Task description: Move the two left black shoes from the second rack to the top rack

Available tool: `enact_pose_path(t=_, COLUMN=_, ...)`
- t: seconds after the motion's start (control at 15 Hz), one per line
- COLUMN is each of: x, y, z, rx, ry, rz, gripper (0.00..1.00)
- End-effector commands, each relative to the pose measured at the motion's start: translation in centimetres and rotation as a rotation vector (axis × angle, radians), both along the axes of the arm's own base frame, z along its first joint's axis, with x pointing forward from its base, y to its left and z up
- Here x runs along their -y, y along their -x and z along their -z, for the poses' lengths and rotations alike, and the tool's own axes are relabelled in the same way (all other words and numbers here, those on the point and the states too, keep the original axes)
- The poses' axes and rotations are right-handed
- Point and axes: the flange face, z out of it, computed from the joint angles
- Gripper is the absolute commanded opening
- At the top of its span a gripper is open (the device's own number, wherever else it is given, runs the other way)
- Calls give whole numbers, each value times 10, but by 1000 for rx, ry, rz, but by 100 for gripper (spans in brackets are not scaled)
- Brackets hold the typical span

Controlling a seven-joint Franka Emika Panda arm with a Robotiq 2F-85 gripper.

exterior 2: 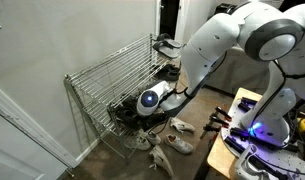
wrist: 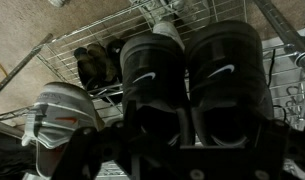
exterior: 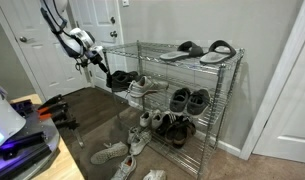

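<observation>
The two black shoes (wrist: 152, 65) sit side by side, heels toward me, at the left end of the second rack (exterior: 157, 90). They also show in an exterior view (exterior: 118, 78). In the wrist view they fill the middle, with white swoosh marks on the heels. My gripper (wrist: 189, 142) is open just behind their heels, not touching them. It also shows in both exterior views (exterior: 93, 62) (exterior 2: 149, 100). The top rack (exterior: 142, 47) is bare at its left end. In the exterior view with the white arm, the arm partly hides the shoes.
Black-and-grey slides (exterior: 197, 50) lie on the right of the top rack. Grey-white sneakers (wrist: 57, 112) sit next to the black pair, and brown shoes sit on the bottom rack. Loose shoes (exterior: 122, 150) lie on the floor in front. A desk (exterior: 32, 135) stands nearby.
</observation>
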Motion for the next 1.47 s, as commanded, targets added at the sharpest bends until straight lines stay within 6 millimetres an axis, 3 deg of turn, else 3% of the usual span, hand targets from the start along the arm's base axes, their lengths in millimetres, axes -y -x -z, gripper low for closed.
enact_pose_path(t=0.0, x=6, y=-23, z=28, rx=-15, ry=12, rz=89, gripper=100)
enact_pose_path(t=0.2, x=11, y=-42, z=37, rx=-24, ry=17, rz=135, gripper=100)
enact_pose_path(t=0.47, x=9, y=-50, z=44, rx=-29, ry=18, rz=161, gripper=100)
enact_pose_path(t=0.6, x=1, y=-48, z=41, rx=-21, ry=16, rz=137, gripper=100)
enact_pose_path(t=0.93, x=-19, y=-33, z=8, rx=105, ry=63, rz=89, gripper=100)
enact_pose_path(t=1.13, x=-24, y=-30, z=-2, rx=165, ry=77, rz=82, gripper=100)
enact_pose_path(t=1.4, x=-13, y=-41, z=15, rx=134, ry=133, rz=126, gripper=100)
